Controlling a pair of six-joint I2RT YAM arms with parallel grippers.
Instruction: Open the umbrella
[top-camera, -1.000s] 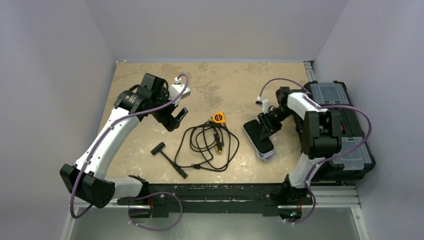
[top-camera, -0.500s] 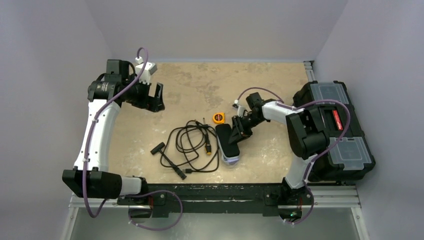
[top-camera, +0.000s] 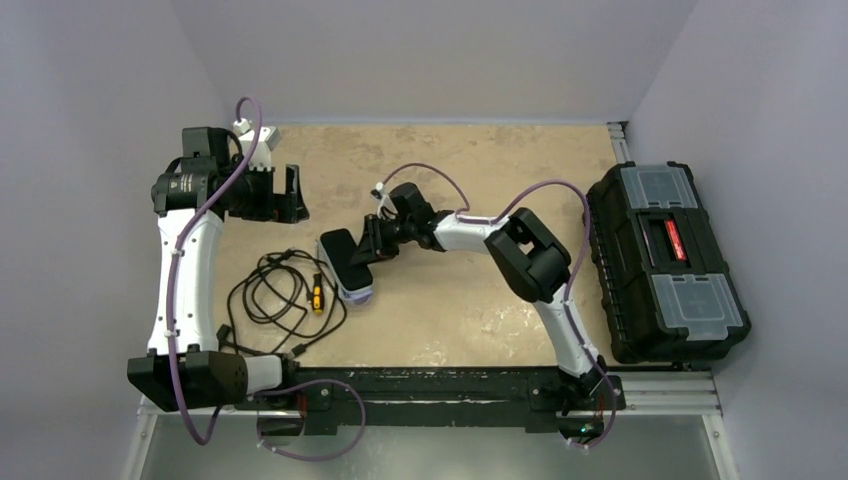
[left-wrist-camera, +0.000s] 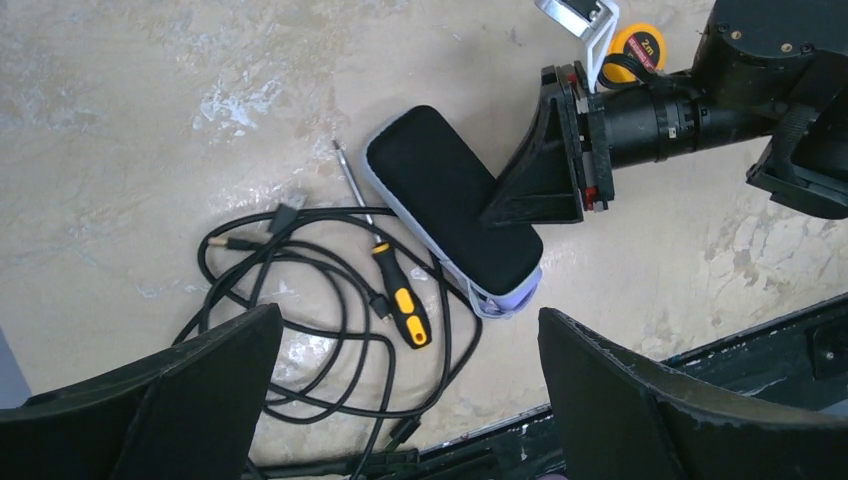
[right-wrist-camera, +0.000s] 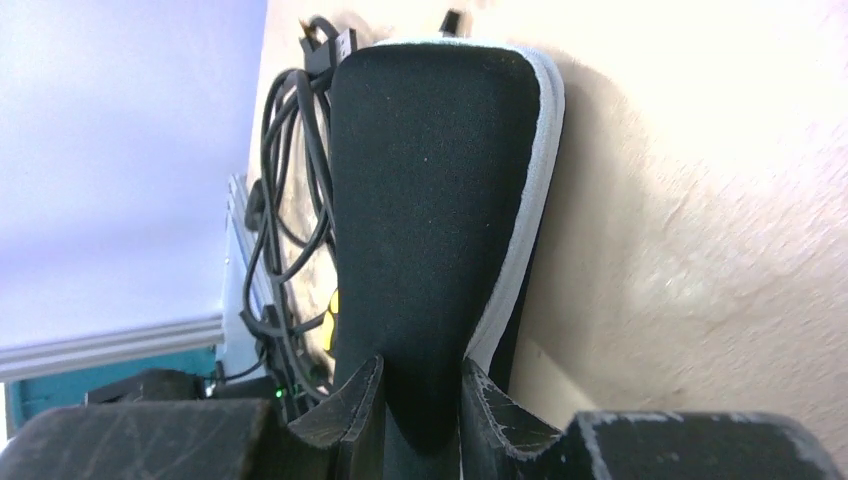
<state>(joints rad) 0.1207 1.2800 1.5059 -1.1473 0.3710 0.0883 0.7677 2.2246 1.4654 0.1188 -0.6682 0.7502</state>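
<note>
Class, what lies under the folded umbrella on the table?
A loop of the black cable seems to slip beneath the near edge of the umbrella. The screwdriver lies alongside it. Anything under its middle is hidden.

Soft, even overhead light; the top view is clean, the wrist views less so.

From above I see the counter (top-camera: 450, 310) evenly lit and sharp, with only faint, short shadows and no hard glare. My left wrist view is crisp on the counter, though the fingers (left-wrist-camera: 180, 400) of the left pincer (left-wrist-camera: 408, 315) sit dark and unfocused along the bottom edge. My right wrist view is the poorest. The counter washes out to pale cream on the right and the wall (right-wrist-camera: 120, 150) blows out to white-blue. The umbrella (right-wrist-camera: 430, 200) reads as a flat black mass with a soft shadow beside it, and the right pincer (right-wrist-camera: 422, 365) is blurred.
</note>
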